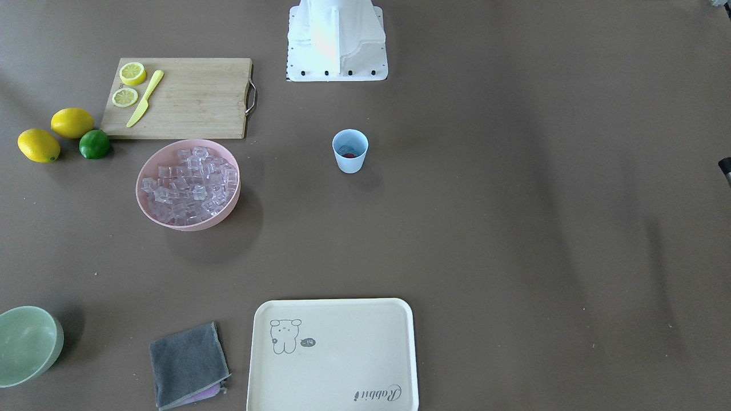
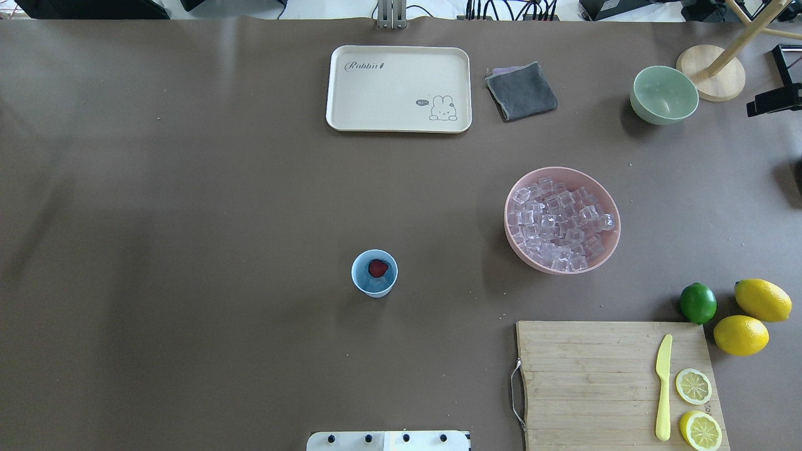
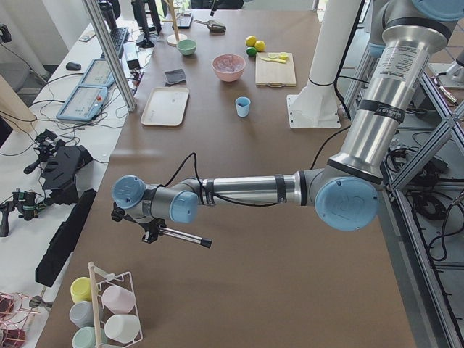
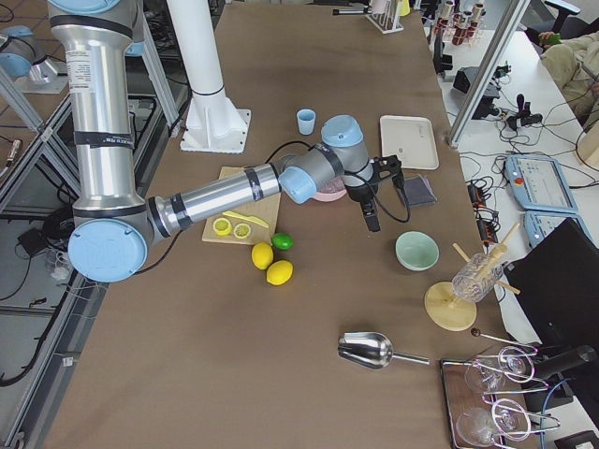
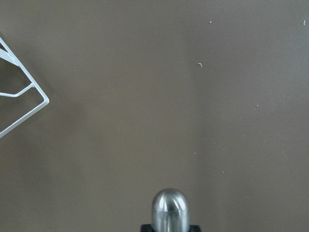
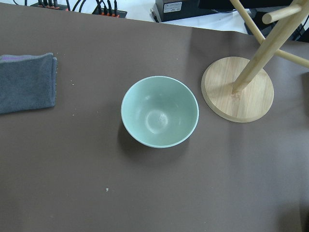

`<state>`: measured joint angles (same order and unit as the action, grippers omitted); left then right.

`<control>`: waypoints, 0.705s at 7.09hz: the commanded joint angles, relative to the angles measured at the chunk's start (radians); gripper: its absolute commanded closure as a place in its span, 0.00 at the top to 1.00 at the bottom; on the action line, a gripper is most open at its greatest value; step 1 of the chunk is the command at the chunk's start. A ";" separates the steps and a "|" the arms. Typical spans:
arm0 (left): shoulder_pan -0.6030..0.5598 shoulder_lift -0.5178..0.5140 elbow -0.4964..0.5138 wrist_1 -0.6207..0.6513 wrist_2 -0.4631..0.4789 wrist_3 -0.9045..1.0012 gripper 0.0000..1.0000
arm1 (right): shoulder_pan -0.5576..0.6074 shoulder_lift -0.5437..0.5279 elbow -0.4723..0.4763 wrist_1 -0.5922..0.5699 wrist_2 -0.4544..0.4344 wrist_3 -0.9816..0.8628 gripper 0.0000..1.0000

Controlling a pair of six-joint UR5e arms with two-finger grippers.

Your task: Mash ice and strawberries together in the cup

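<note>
Closest to the left wrist camera is the rounded steel tip of a metal rod (image 5: pixel 169 210), pinched in the left tool (image 3: pixel 154 230). In the side view the rod juts out sideways above the table (image 2: pixel 188 250), well apart from the cup (image 2: pixel 374 273) on the robot's left. The cup stands upright, ahead of the robot's base, with one strawberry (image 2: pixel 377 268) lying inside it; something pale and glassy sits beside the berry, too small to make out. Most of the ice (image 2: pixel 559 225) fills a pink bowl (image 2: pixel 564 270) to the cup's right and a little farther out. The right tool (image 4: pixel 373 223) hangs beyond that bowl, far to the cup's right, near a pale green bowl (image 6: pixel 159 118). Its fingers are spread wide.
</note>
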<state>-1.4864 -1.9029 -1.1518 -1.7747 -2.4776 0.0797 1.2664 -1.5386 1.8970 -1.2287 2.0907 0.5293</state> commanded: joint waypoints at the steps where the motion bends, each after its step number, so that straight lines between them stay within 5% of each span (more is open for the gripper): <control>1: 0.044 0.002 0.003 0.021 0.028 0.005 0.00 | -0.007 -0.002 0.007 0.000 0.000 0.000 1.00; 2: 0.057 0.007 0.003 0.021 0.102 0.006 0.00 | -0.007 -0.003 0.010 0.000 0.000 0.000 1.00; 5: 0.067 0.063 0.030 0.021 0.124 0.005 0.00 | -0.010 -0.008 0.014 0.000 -0.001 -0.002 1.00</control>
<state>-1.4253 -1.8624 -1.1283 -1.7535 -2.3695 0.0851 1.2583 -1.5443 1.9083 -1.2287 2.0898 0.5279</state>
